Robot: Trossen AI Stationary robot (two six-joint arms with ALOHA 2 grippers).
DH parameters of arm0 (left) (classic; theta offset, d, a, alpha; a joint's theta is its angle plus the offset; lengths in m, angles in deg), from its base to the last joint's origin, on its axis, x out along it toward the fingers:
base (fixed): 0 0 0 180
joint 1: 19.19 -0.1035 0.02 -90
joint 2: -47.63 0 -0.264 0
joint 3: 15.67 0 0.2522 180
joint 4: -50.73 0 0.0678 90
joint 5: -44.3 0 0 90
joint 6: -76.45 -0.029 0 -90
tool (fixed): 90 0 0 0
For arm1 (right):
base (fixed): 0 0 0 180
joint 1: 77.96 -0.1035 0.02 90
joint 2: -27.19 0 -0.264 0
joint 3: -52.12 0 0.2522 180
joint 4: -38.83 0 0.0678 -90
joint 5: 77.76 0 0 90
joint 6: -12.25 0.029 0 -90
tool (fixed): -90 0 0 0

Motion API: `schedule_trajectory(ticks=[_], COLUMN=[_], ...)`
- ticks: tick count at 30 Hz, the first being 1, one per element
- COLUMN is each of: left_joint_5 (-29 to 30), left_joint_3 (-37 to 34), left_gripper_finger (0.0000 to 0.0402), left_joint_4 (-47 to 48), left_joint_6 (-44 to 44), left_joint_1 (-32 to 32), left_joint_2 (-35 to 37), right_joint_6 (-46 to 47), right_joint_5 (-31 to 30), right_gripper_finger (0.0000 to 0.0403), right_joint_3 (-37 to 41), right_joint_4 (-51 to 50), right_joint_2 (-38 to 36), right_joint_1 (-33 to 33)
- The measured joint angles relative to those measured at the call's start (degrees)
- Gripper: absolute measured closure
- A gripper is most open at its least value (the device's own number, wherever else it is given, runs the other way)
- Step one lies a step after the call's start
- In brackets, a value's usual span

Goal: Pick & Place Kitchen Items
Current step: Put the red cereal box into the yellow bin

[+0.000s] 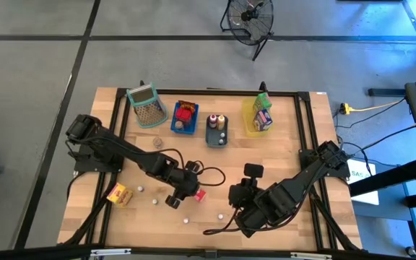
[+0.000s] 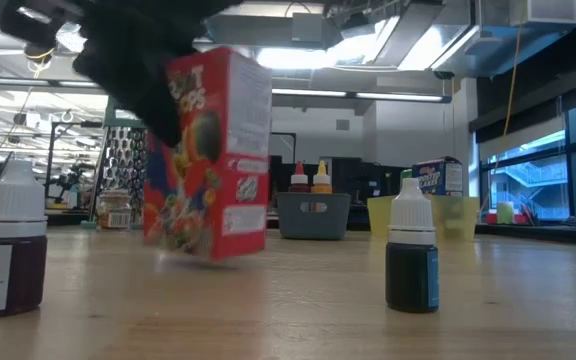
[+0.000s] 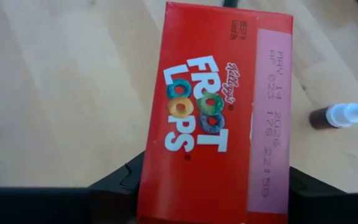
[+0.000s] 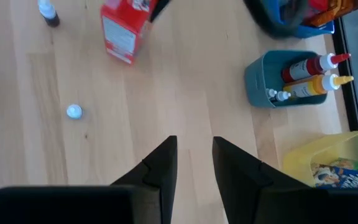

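we see bright, even light from ceiling strips and right-hand windows in the low view; the dark left arm (image 2: 118, 60) and tilted red cereal carton (image 2: 213, 160) are blurred, and the pale wooden table (image 1: 295, 144) shows soft shadows.

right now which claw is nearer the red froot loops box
Left. The left claw is at the red box, which sits between its fingers. The right claw hangs empty off to the box's side, a clear gap away.
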Motion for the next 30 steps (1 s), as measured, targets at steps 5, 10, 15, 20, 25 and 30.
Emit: schedule_trajectory(ticks=[5, 10, 15, 20, 25, 30], left_joint_5=[4.3, 4.3, 4.5, 7.7, 8.8, 8.8], left_joint_3=[5.6, 10.0, 12.5, 15.7, 17.9, 18.3], left_gripper_finger=[0.0225, 0.0226, 0.0226, 0.0226, 0.0226, 0.0226], left_joint_4=[8.3, 12.7, 13.9, 15.6, 15.4, 15.4], left_joint_6=[0.0, 0.0, 0.0, 2.0, 3.5, 3.9], left_joint_1=[1.4, 2.6, 2.8, 1.8, 1.0, 0.9], left_joint_2=[0.0, 0.1, 0.6, 0.8, 0.9, 0.9], right_joint_6=[0.6, 0.1, -1.6, -6.2, -10.1, -12.2], right_joint_5=[-2.9, -2.7, -2.6, 1.4, 1.9, 1.8], right_gripper_finger=[0.0293, 0.0259, 0.0203, 0.0156, 0.0134, 0.0130], right_joint_3=[0.0, 0.0, 0.0, 0.0, 0.0, 0.0], right_joint_4=[0.4, 2.9, 8.3, 14.4, 17.2, 18.6], right_joint_2=[0.0, 0.0, 0.0, 0.0, 0.0, 0.0], right_joint_1=[0.0, 0.1, 0.6, 2.2, 3.6, 5.0])
